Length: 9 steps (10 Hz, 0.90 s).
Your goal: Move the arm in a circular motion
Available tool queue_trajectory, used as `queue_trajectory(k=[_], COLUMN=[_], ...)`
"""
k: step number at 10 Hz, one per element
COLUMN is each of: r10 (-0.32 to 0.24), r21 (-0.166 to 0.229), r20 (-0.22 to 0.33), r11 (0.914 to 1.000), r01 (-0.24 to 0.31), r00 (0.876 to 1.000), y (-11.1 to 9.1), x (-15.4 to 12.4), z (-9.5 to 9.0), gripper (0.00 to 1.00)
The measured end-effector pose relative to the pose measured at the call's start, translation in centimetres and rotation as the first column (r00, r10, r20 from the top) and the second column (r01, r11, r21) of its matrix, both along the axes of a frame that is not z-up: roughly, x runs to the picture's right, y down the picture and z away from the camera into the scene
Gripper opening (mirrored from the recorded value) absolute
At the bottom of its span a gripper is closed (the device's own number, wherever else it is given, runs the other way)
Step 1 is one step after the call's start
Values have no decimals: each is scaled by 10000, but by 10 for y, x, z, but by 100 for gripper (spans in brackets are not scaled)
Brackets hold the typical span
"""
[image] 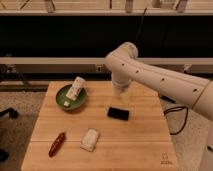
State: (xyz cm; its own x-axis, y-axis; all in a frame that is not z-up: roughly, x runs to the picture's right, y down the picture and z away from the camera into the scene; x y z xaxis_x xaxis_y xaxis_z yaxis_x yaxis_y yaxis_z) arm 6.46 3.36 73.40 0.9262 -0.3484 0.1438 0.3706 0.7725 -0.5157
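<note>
The large glossy white arm (165,82), built of thick rounded tube segments with small dark screw holes, enters from the right edge of the view. It climbs leftward above the table's right rear corner to a bulbous joint, then bends sharply down. At the foot of that short downward segment hangs the tool (119,93), pointing at the rear middle of the light wooden plank table (140,147). I cannot tell whether it is open or closed.

Close in front of the tool, apart from it, lies a flat black rectangular device (118,113). To the tool's left in the view sits a round green bowl (64,94) with a white carton (76,88) leaning tilted inside it. Farther forward and left of the tool lie a pale rounded packet (90,139) and, near the table's left edge, a slim red pepper-shaped item (57,144).

The table's rear edge runs just behind the tool, with a dark recess beyond it. The widest stretch of open wood is forward and to the right of the tool, reaching the right and front edges. Off the right edge, a black cable (178,114) loops over the speckled floor.
</note>
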Motion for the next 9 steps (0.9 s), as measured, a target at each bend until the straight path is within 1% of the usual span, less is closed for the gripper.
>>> queue_trajectory(k=[2, 4, 6, 9], r10=[-306, -485, -540, -599], r21=[-50, -56, -139, -192], r20=[153, 245, 389, 487], r11=[9995, 9988, 9984, 9980], r01=[307, 486, 546, 609], r00=[9994, 9985, 9978, 9970], y=[5, 10, 18, 25], x=[-16, -19, -29, -27], z=[-8, -15, -28, -40], gripper=[80, 80, 80, 80])
